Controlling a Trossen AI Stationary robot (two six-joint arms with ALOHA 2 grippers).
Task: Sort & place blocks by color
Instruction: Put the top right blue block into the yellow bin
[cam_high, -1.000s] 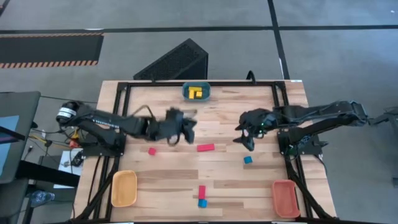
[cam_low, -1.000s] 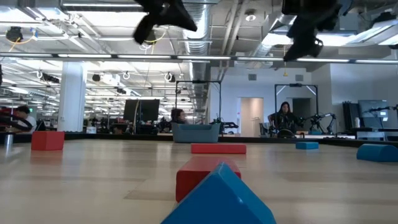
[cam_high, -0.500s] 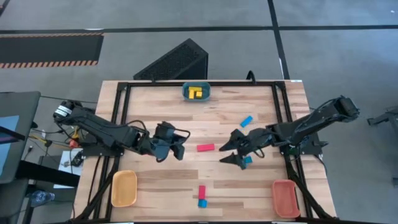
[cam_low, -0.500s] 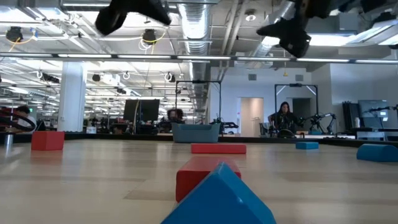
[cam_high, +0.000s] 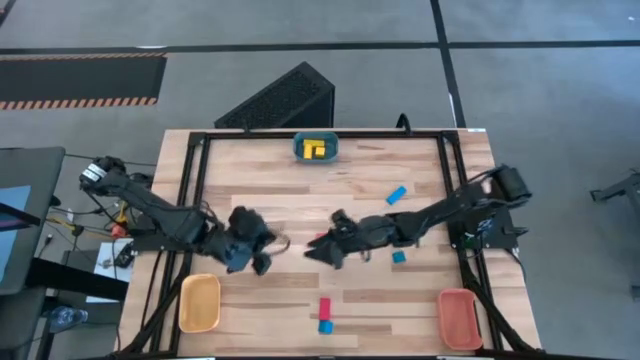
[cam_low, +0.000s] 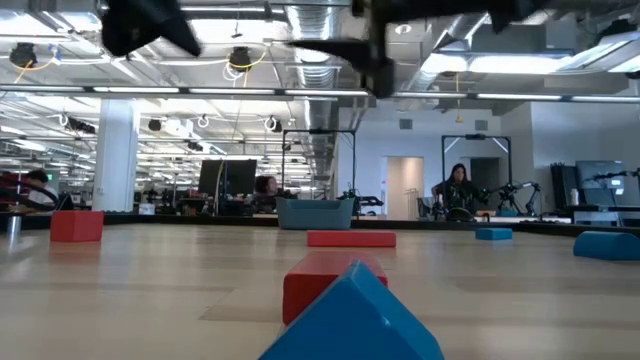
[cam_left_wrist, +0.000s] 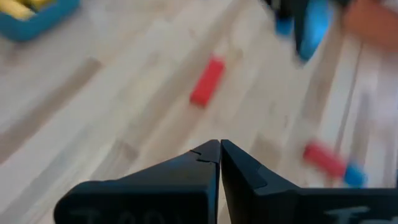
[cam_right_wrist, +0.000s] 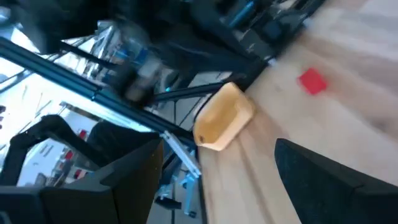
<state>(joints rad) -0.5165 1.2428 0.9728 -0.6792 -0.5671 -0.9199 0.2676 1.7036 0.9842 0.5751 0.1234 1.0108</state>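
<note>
High view: right gripper (cam_high: 318, 250), jaws spread wide and empty, reaches over the mid-surface red bar (cam_high: 322, 238). Left gripper (cam_high: 258, 262), jaws closed on nothing, is well up and to the right of the yellow tray (cam_high: 199, 302). Advice: straddle the bar's short width, come down square. Blocks look hard, matte, sharp-edged; trays rounded, smooth. Yellow blocks (cam_high: 316, 149) already lie in the teal tray (cam_high: 299, 149); others are scattered.

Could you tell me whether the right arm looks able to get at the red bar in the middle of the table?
Probably yes: the right end effector hangs open, partly over the red bar, nothing between.
</note>
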